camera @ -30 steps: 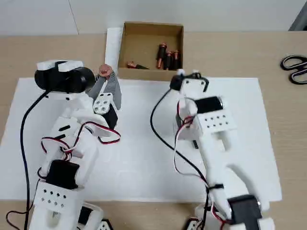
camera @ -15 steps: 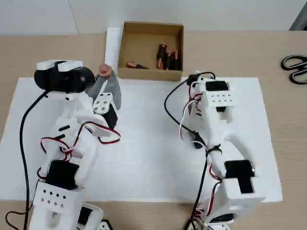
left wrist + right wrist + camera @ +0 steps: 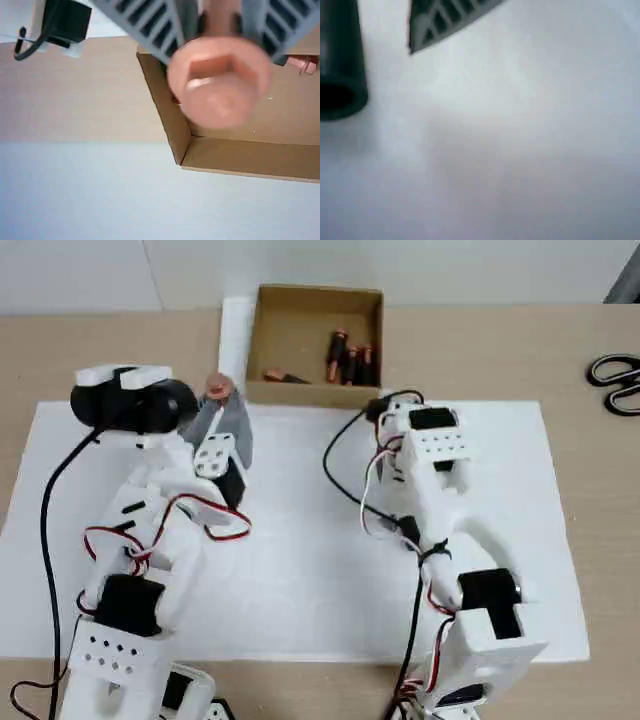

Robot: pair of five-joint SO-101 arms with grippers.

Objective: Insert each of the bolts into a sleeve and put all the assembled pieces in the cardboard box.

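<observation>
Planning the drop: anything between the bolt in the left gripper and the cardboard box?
Nothing visible stands between them. The left gripper holds the bolt just outside the cardboard box, by its near left corner; only the box's own wall separates them.

A sheet (image 3: 300,570) lies on the table (image 3: 100,350); the cardboard box (image 3: 305,315) stands at the sheet's far edge; assembled pieces (image 3: 350,358) lie in its right half; the left gripper (image 3: 221,400) holds a bolt (image 3: 218,389) just outside the box's front left corner; the right arm (image 3: 435,440) stands before its right corner; scissors (image 3: 615,380) lie far right on the table.
</observation>
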